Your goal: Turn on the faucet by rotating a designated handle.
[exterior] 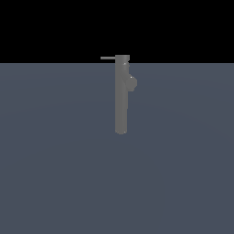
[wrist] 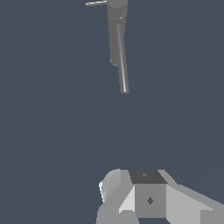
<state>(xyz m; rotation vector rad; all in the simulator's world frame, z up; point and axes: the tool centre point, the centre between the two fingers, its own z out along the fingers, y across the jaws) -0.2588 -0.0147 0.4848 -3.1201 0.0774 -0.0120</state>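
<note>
Dim, flat, shadowless render; sharp throughout, black backdrop above.

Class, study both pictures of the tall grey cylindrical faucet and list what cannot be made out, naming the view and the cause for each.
- Gripper: wrist view, cut off by the picture's edge; open or shut cannot be told. Absent from the exterior view.
- Tall matte grey cylindrical faucet: wrist view, its top is cut off by the edge.
- Thin grey rod handle: exterior view, too small to show its joint with the column.
- Short rounded grey stub: exterior view, its far side is hidden.
</note>
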